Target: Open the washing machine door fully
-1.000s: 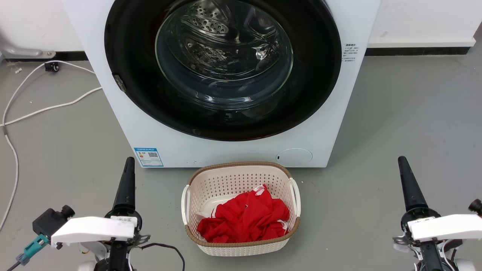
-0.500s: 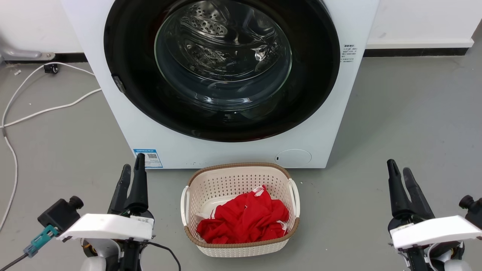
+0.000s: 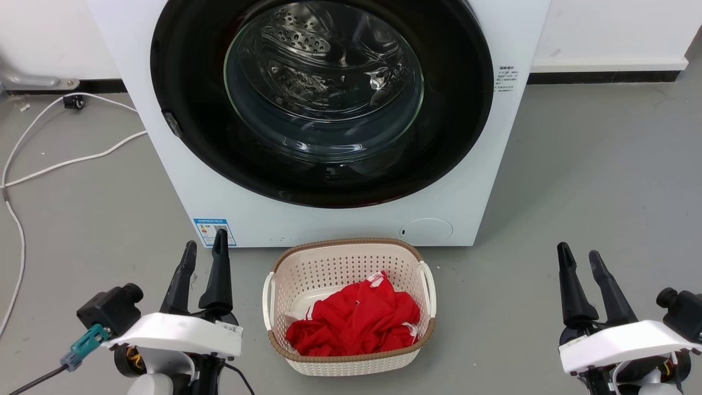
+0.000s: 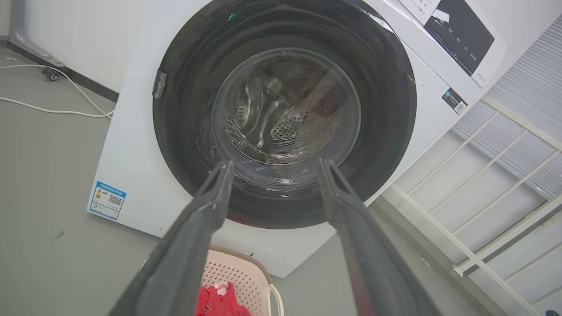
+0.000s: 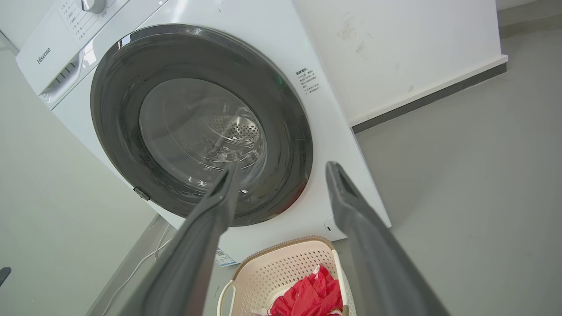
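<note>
While both arms are held low and nothing is gripped, the head view is taken first. The washing machine door [image 3: 322,101] is spread across the upper centre of the frame, shut flat against the front of the white washing machine [image 3: 219,192]. The left gripper [image 3: 205,240] is found at lower left and the right gripper [image 3: 578,250] at lower right, each fully parted and empty, well apart from the door. A small grey tab [image 3: 173,122] is noted on the door's left rim and is judged to be the place to pull. A basket [image 3: 351,242] of red cloth [image 3: 356,321] is set on the grey floor [image 3: 592,164] just in front of the machine, below the door. A white cable [image 3: 71,160] is trailed across the floor at the left edge.

Over to the left wrist view: the door is framed beyond the spread fingers [image 4: 206,210], with the tab at their upper left. For the reach to be done well, this gripper should be raised to that rim and one finger hooked behind the edge. The pull should then be drawn round in an arc, not straight back. Which side carries the hinge cannot be told. The basket, it is judged, should be watched during the swing.

In the right wrist view the door is seen at centre left, closed, past parted empty fingers. The floor is shown smooth and bare at the right, and a white wall [image 5: 417,44] with a dark skirting [image 5: 430,96] is seen at upper right.
</note>
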Controlling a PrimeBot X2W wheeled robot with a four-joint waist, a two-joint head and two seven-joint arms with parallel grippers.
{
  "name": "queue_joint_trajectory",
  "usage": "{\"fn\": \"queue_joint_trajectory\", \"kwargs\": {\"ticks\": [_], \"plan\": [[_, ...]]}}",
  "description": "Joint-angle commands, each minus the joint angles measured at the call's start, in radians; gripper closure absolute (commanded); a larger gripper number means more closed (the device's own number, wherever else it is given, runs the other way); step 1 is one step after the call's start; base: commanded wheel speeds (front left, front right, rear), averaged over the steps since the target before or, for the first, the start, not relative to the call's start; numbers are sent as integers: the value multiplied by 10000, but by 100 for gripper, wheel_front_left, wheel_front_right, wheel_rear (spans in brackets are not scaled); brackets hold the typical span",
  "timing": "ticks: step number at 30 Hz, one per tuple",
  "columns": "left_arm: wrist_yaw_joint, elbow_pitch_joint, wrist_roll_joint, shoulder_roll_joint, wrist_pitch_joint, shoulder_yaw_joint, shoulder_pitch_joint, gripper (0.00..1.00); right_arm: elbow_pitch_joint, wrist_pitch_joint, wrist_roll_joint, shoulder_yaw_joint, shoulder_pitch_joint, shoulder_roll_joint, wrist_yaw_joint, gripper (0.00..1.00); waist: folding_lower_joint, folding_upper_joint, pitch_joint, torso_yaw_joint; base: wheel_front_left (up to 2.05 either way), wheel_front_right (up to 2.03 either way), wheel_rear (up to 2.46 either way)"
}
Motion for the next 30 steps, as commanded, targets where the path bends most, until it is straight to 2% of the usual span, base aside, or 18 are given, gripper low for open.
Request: {"fn": "queue_joint_trajectory", "kwargs": {"ticks": [1, 30], "plan": [[16, -83, 369, 17, -104, -32, -226, 0, -147, -93, -340, -1, -45, 15, 0, 0, 0, -1, -2, -1, 0, 0, 0], [236, 78, 3696, 88, -819, -312, -226, 0, -434, -302, -3456, 191, 208, 46, -1, 0, 0, -1, 13, -37, 0, 0, 0]]}}
